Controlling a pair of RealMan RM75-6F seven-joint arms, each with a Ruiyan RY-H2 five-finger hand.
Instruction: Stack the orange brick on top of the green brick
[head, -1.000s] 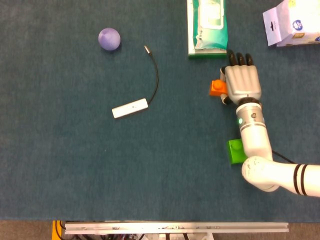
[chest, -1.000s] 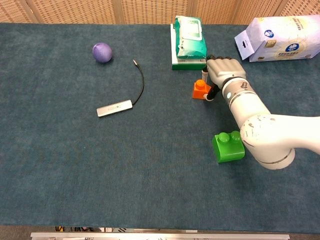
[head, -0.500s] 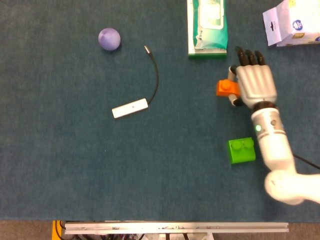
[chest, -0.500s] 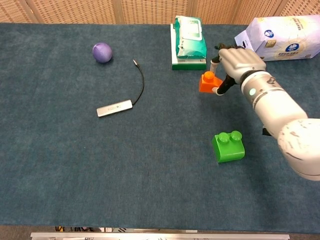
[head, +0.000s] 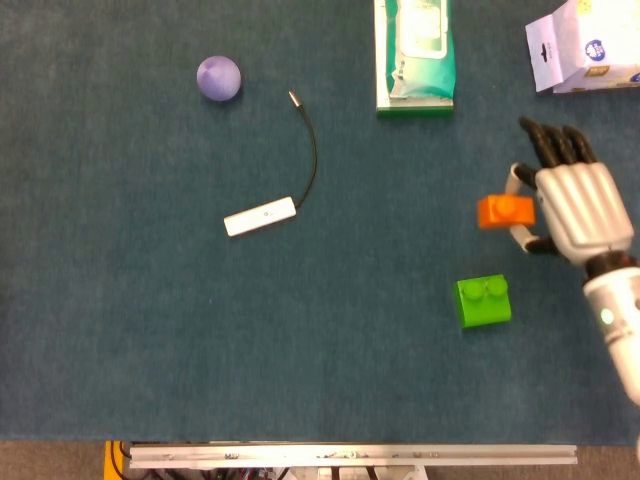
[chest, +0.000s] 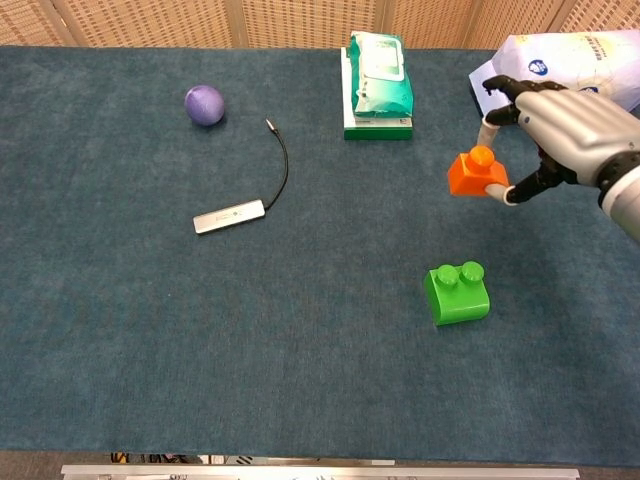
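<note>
At right of the frame, the right hand (head: 575, 205) pinches the orange brick (head: 505, 211) by its sides, above the green brick (head: 484, 301). Small, rigid, probably light; smooth plastic could slip, so side-gripping suits.

Open mat (chest: 300, 380) all round the green brick (chest: 458, 292), nothing just beside it. Above it, right hand (chest: 565, 125) holding the orange brick (chest: 476, 175), lifted. Wipes pack (chest: 378, 85) and white bag (chest: 570, 62) crowding the far edge; cable adapter (chest: 232, 215) and purple ball (chest: 204, 103) well apart, toward the left.
</note>
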